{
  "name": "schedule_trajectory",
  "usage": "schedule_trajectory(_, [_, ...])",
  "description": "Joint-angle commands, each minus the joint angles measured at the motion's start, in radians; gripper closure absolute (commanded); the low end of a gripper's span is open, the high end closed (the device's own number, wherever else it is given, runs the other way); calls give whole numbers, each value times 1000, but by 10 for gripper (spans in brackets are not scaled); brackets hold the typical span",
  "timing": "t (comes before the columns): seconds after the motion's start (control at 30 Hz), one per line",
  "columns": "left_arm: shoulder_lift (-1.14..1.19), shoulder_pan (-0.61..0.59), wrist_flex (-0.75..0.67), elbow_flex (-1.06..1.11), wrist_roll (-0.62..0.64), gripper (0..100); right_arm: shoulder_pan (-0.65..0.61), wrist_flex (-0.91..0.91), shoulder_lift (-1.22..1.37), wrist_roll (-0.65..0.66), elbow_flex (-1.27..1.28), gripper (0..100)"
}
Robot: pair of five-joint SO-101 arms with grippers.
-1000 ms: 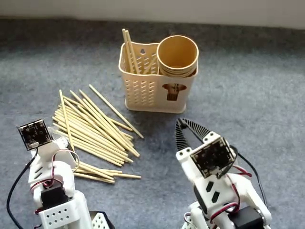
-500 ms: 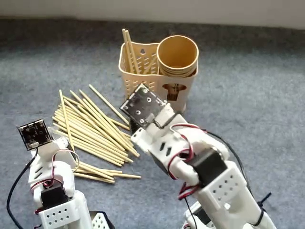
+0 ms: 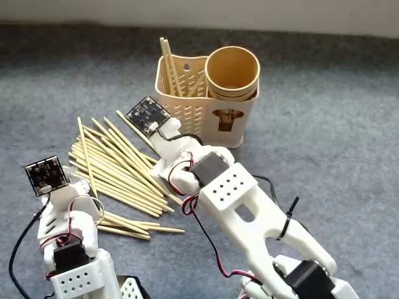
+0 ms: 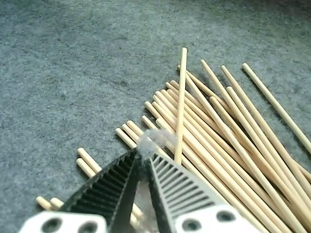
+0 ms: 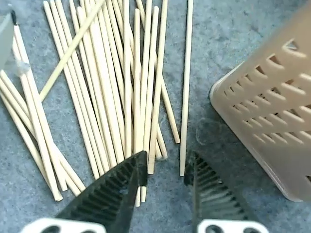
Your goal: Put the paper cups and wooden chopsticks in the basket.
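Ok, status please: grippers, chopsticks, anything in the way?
Right gripper open, over loose chopsticks beside basket. Left gripper shut, holding nothing, at the pile's edge. Paper cups stacked in basket, some chopsticks in too. Nothing in the way.

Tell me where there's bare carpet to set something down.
Bare grey carpet lies right of the cream slotted plastic basket, and left of it beyond the loose wooden chopsticks. Crowded: the chopstick pile, with the open right gripper over it.

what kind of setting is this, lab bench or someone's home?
Likely a robot-practice tabletop, not a home: a left arm and right arm sit on a grey carpet-like covering, with loose wooden chopsticks and a basket holding paper cups as props.
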Motion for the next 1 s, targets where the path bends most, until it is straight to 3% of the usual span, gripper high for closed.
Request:
schedule_trajectory(0.0, [-7,-10,5,21,2,990,-33,-48,64,-3,-39,861])
schedule_trajectory(0.3, [-7,-10,5,21,2,990,-61,-97,298,57,-47,861])
schedule_trajectory(0.77, [-7,-10,6,21,2,990,-77,-96,453,60,-128,861])
schedule_trajectory(0.97, [-7,-10,6,21,2,990,-73,-91,479,97,-159,952])
